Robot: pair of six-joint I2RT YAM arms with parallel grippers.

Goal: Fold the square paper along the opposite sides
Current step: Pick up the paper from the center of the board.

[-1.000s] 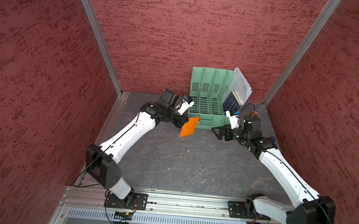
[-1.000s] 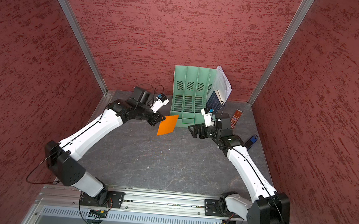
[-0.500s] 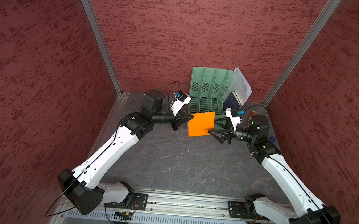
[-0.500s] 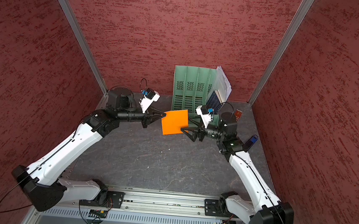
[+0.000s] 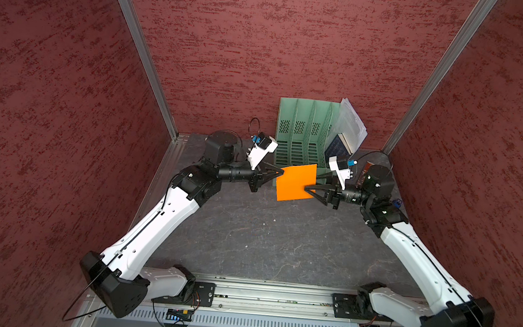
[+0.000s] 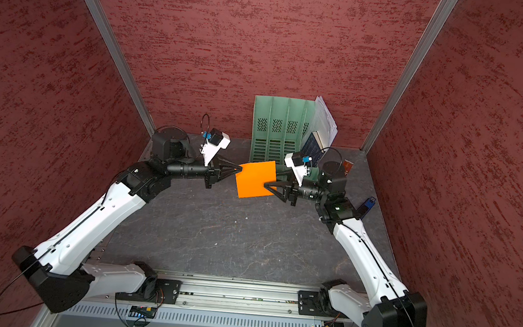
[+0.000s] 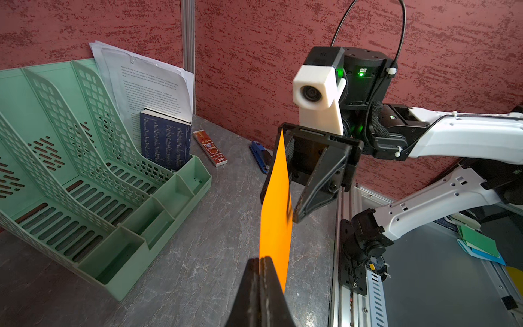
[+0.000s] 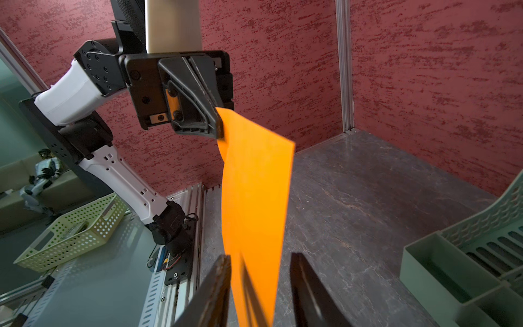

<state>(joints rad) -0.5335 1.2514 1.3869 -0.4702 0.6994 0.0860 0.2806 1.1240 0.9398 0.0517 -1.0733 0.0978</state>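
The square paper (image 5: 295,182) (image 6: 256,179) is a bright orange sheet held in the air above the dark tabletop, in front of the green rack. My left gripper (image 5: 282,171) (image 7: 261,259) is shut on its left edge near the far corner. My right gripper (image 5: 311,182) (image 8: 260,256) faces it from the other side. Its jaws straddle the paper's right edge and still stand apart, one finger (image 8: 223,271) on each side. In the right wrist view the paper (image 8: 254,184) hangs with its broad face showing from the left gripper's tip (image 8: 219,127).
A green file rack (image 5: 301,132) stands at the back wall, with white printed sheets (image 5: 351,126) and a dark blue book (image 5: 336,146) in its right slot. A red-brown box (image 7: 209,151) and a blue stapler (image 7: 260,158) lie by the right wall. An aluminium rail (image 5: 259,293) runs along the front.
The left arm swung the paper up and towards the right gripper. The right gripper's wide jaws moved onto the paper's right edge and have narrowed around it.
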